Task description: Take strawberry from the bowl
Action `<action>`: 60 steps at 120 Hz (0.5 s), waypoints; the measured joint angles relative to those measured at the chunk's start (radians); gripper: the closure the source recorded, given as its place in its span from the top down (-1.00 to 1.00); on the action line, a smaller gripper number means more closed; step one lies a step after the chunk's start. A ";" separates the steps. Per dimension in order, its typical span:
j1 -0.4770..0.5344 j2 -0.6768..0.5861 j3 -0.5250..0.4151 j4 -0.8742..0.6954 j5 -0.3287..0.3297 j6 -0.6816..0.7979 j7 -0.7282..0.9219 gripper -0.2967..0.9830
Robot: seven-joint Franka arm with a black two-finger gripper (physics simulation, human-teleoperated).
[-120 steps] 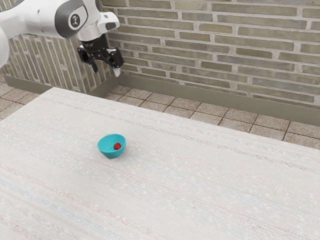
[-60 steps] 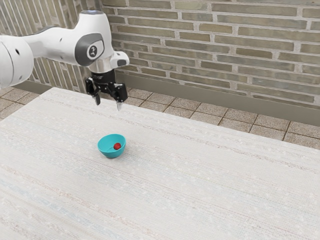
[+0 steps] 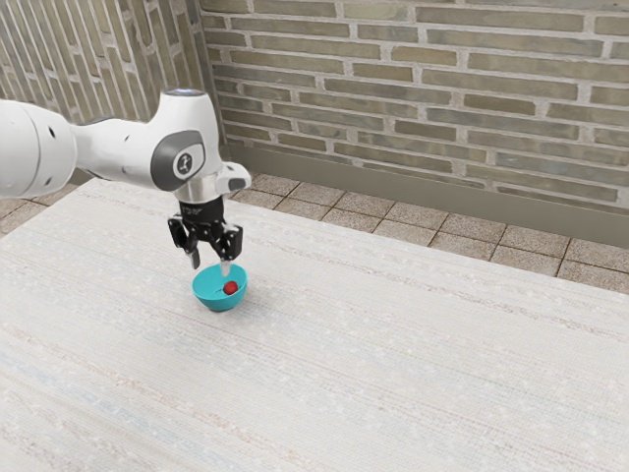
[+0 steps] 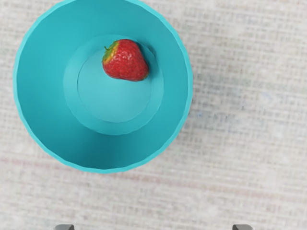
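Note:
My gripper stands open over the far rim side of the turquoise bowl, its fingers pointing down and apart, with nothing between them. The red strawberry lies inside the bowl. From above, in the wrist view, the strawberry rests on the bottom of the bowl, near one side of its wall, its green-yellow leafy end visible. The tips of the open gripper show at that view's lower edge, wide apart.
The bowl stands on a table with a pale, woven-looking surface. Beyond the table's far edge are a tiled floor and a brick wall.
My arm has swung in over the table and come down, bringing the open gripper from high at the back to close above the bowl. Bowl and strawberry have stayed where they were.

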 joint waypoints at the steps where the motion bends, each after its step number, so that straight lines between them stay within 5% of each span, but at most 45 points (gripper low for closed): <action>1: 0.000 0.001 0.000 -0.001 0.000 0.002 0.000 0.09; 60: 0.037 0.139 0.001 0.040 -0.033 0.109 -0.008 -0.06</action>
